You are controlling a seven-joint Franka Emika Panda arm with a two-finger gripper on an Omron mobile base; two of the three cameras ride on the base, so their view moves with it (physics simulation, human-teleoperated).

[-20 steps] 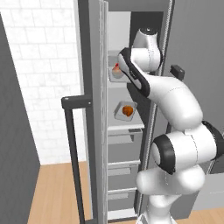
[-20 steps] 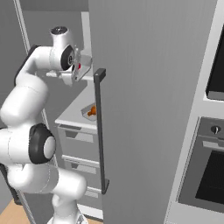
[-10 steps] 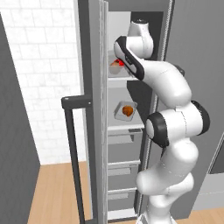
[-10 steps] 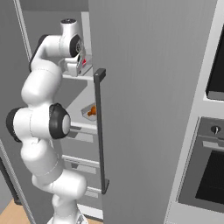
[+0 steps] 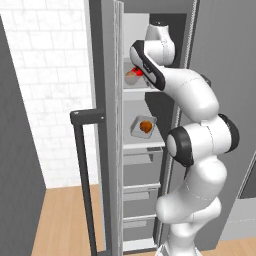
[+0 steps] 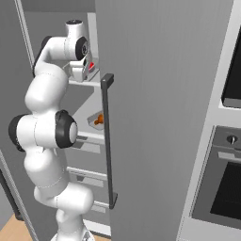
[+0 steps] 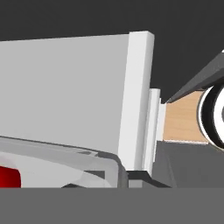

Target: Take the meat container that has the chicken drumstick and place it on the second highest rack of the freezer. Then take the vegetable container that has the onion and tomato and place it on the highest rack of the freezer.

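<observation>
A simulated kitchen with white tiled wall and wood floor; the tall grey freezer (image 5: 150, 125) is standing open in front of me, its door (image 5: 111, 125) swung out with a dark bar handle (image 5: 82, 165). I am reaching my white arm up into the top of the cabinet. My gripper (image 5: 136, 74) is sitting at the highest rack (image 5: 135, 90), closed down tight on the rim of the vegetable container (image 7: 65, 164). The tomato (image 7: 8, 177) is showing red inside it, with the onion (image 5: 131, 76) beside. On the shelf below (image 5: 142, 145), the meat container (image 5: 142, 127) is lying with the drumstick (image 5: 146, 126) in it, well apart from my gripper
</observation>
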